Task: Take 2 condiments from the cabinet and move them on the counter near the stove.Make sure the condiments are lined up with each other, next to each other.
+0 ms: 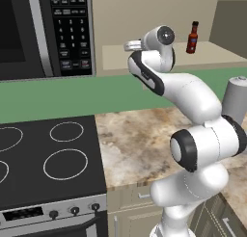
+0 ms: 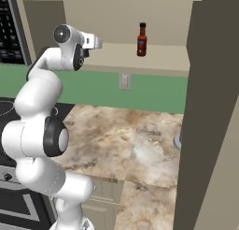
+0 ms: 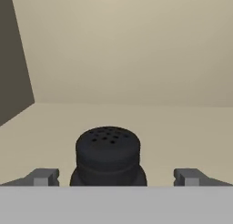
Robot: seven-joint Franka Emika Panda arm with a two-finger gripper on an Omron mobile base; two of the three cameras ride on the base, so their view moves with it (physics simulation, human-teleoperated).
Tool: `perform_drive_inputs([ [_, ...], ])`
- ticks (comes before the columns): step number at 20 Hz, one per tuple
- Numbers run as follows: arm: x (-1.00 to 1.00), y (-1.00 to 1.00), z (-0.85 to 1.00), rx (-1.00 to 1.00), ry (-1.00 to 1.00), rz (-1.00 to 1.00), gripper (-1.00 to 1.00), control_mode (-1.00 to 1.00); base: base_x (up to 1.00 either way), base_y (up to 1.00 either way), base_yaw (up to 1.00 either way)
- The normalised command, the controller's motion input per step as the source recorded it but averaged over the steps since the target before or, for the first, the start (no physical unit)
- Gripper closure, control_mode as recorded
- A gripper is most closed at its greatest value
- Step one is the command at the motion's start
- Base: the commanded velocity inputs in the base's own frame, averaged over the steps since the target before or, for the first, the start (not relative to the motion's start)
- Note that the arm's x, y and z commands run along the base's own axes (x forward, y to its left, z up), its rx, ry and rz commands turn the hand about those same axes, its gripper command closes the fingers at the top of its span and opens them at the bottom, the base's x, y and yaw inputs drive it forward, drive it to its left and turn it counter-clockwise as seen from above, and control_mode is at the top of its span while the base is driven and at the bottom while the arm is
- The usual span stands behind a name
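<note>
Jaws spread wide either side of my black shaker [image 3: 108, 155] on the cabinet shelf [image 3: 182, 127]; sauce bottle [image 1: 192, 37] waits, nothing moved yet.

The shaker [image 3: 108, 155] is visible in the hand view from its perforated top down to its shoulders — the base is cut off at the bottom. In both base views the arm's wrist conceals it. The sauce bottle [image 2: 142, 39] label is too small to read. The microwave [image 1: 46, 31] is cropped by the top and left edges (keypad legends illegible). The grey cylinder [image 1: 236, 98] runs off the right edge, its base hidden behind the arm.
</note>
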Motion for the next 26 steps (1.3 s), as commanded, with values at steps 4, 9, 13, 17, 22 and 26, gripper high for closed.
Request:
perform_drive_inputs([
  [4, 0.20, 0.00, -0.06, 0.00, 0.00, 0.00, -1.00, -1.00, 0.00, 0.00, 0.00],
  [9, 0.12, 0.00, -0.04, 0.00, 0.01, 0.00, 1.00, -1.00, 0.00, 0.00, 0.00],
  [13, 0.00, 0.00, 0.00, 0.00, 0.00, 0.00, 1.00, -1.00, 0.00, 0.00, 0.00],
  [17, -0.02, 0.00, 0.00, 0.00, 0.00, 0.00, 1.00, -1.00, 0.00, 0.00, 0.00],
  [22, -0.87, 0.00, 0.00, 0.00, -0.11, 0.00, 1.00, -1.00, 0.00, 0.00, 0.00],
  [26, -1.00, 0.00, 0.00, 0.00, -0.22, -0.03, 1.00, -1.00, 0.00, 0.00, 0.00],
])
